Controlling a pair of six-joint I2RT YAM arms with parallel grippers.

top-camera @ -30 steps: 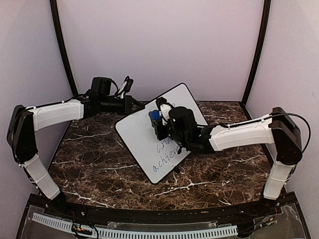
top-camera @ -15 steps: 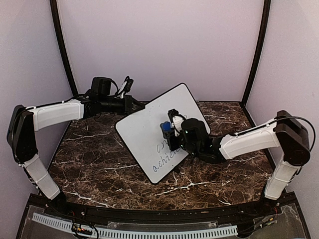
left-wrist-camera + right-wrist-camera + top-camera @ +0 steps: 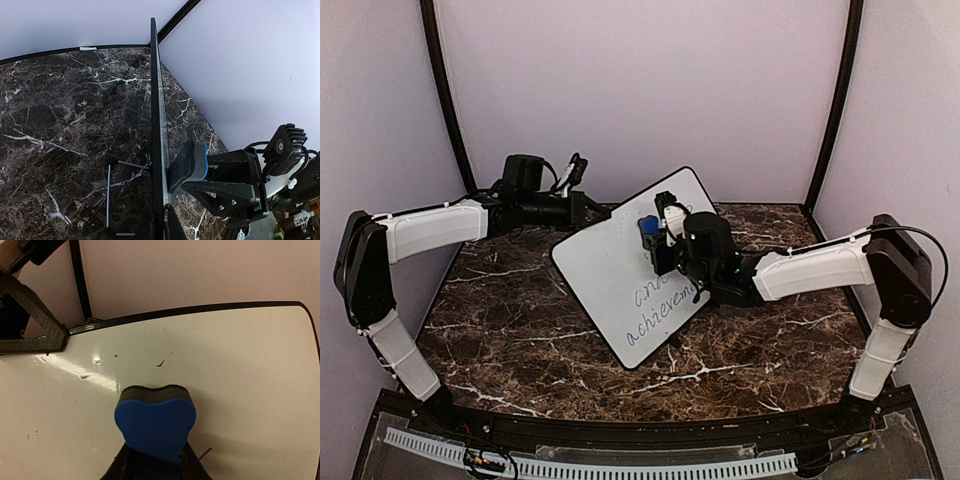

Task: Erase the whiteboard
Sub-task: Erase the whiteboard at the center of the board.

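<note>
The whiteboard stands tilted above the marble table, with blue-grey handwriting on its lower part. My left gripper is shut on the board's upper-left edge; in the left wrist view the board runs edge-on between the left gripper's closed jaws. My right gripper is shut on a blue eraser, which is pressed against the upper part of the board. The right wrist view shows the eraser flat on the white surface, which has a few small dark specks near it.
The dark marble table is walled in by pale panels with black corner posts. A thin wire stand hangs behind the board. The left gripper's black finger shows at the board's edge in the right wrist view.
The right gripper slid the eraser down and to the right across the board, then back up to the upper part. The left arm and the board stayed still.
</note>
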